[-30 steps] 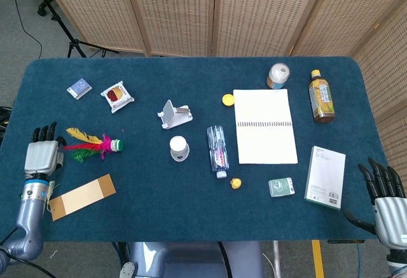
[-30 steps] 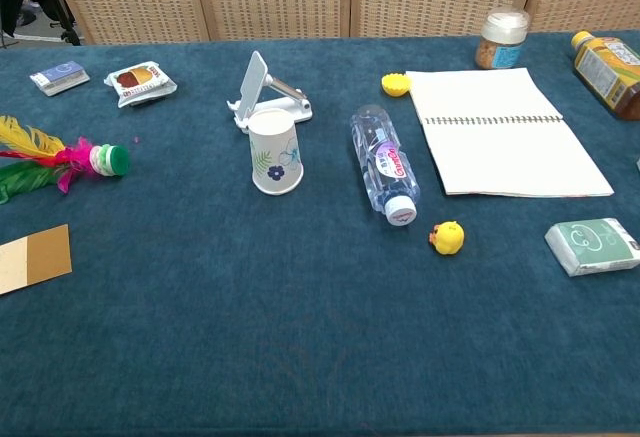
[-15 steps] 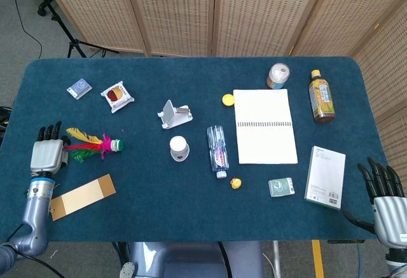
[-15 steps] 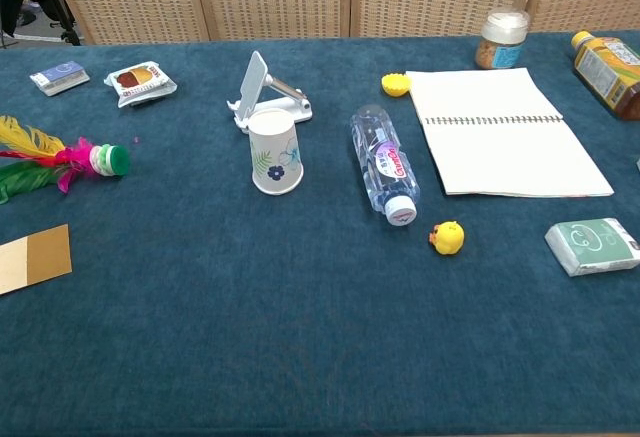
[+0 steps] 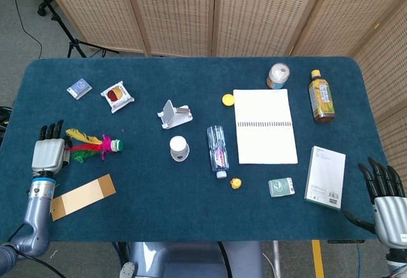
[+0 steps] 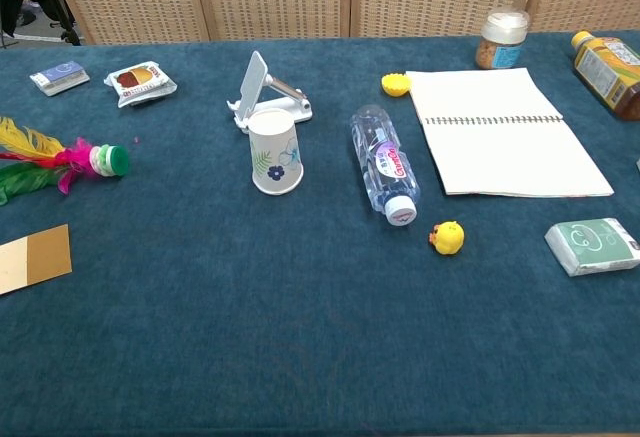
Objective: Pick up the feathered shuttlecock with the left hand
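Note:
The feathered shuttlecock (image 5: 94,145) lies flat near the table's left edge, with yellow, pink and green feathers pointing left and a green-and-white base pointing right; the chest view shows the shuttlecock (image 6: 60,160) at its far left. My left hand (image 5: 48,153) hovers just left of the feather tips, fingers half curled, apart and holding nothing. It does not show in the chest view. My right hand (image 5: 386,198) hangs off the table's front right corner, fingers spread, empty.
A tan card (image 5: 81,196) lies in front of the shuttlecock. A paper cup (image 5: 179,147), phone stand (image 5: 173,114) and water bottle (image 5: 217,149) sit mid-table. A snack pack (image 5: 117,95) and small blue box (image 5: 79,88) lie behind the shuttlecock. A notebook (image 5: 265,126) lies right of centre.
My left hand has crept slightly right and forward toward the feathers over the last second. The shuttlecock and right hand have stayed put.

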Controlling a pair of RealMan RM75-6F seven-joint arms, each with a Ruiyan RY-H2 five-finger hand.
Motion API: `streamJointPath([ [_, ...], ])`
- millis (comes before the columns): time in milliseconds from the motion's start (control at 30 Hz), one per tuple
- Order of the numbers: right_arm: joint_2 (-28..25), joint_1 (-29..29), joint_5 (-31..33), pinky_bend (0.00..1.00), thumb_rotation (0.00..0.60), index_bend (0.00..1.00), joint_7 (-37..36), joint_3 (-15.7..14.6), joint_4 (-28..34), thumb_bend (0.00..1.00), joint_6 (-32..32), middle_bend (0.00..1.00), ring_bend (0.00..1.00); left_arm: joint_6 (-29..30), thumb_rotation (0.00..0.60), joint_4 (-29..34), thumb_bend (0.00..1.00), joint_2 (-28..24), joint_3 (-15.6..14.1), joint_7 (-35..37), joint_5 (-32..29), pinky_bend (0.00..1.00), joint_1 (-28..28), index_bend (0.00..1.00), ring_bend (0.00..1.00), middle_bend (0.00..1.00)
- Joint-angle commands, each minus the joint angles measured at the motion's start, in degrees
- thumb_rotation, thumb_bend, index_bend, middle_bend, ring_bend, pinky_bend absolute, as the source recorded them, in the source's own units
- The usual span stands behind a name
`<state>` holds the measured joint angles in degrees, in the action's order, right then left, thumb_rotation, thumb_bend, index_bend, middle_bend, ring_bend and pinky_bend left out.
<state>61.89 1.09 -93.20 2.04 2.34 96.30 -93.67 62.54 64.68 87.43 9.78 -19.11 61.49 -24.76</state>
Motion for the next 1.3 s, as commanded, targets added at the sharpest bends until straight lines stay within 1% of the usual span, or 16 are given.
streamJointPath([
  [33, 0.0, 0.0, -0.1, 0.00, 0.600, 0.00, 0.0, 0.0, 0.0, 0.00, 0.0, 0.00, 0.00, 0.0, 0.600, 0.1, 0.54, -0.1, 0.0, -0.1, 0.0, 0.00, 0.1, 0.54, 0.00, 0.00],
  [200, 0.0, 0.0, -0.2, 0.00, 0.600, 0.00, 0.0, 0.0, 0.1, 0.00, -0.2, 0.00, 0.00, 0.2, 0.600, 0.0, 0.54, -0.1, 0.0, -0.2, -0.1, 0.00, 0.2, 0.56, 0.00, 0.00],
  [400, 0.1, 0.0, -0.3, 0.00, 0.600, 0.00, 0.1, 0.0, 0.1, 0.00, -0.1, 0.00, 0.00, 0.7, 0.600, 0.2, 0.54, -0.4, 0.3, -0.2, 0.2, 0.00, 0.2, 0.57, 0.00, 0.00],
  [767, 0.1, -0.1, -0.2, 0.00, 0.600, 0.00, 0.1, 0.0, 0.1, 0.00, 0.0, 0.00, 0.00, 2.6, 0.600, 2.1, 0.55, -1.7, 1.2, -0.3, 1.0, 0.00, 0.0, 0.61, 0.00, 0.00],
  [1300, -0.1, 0.0, 0.0, 0.00, 0.600, 0.00, -0.5, 0.1, 0.1, 0.00, -0.2, 0.00, 0.00, 7.1, 0.600, 10.8, 0.55, -6.0, 4.2, -4.5, 2.0, 0.00, -1.5, 0.62, 0.00, 0.00],
])
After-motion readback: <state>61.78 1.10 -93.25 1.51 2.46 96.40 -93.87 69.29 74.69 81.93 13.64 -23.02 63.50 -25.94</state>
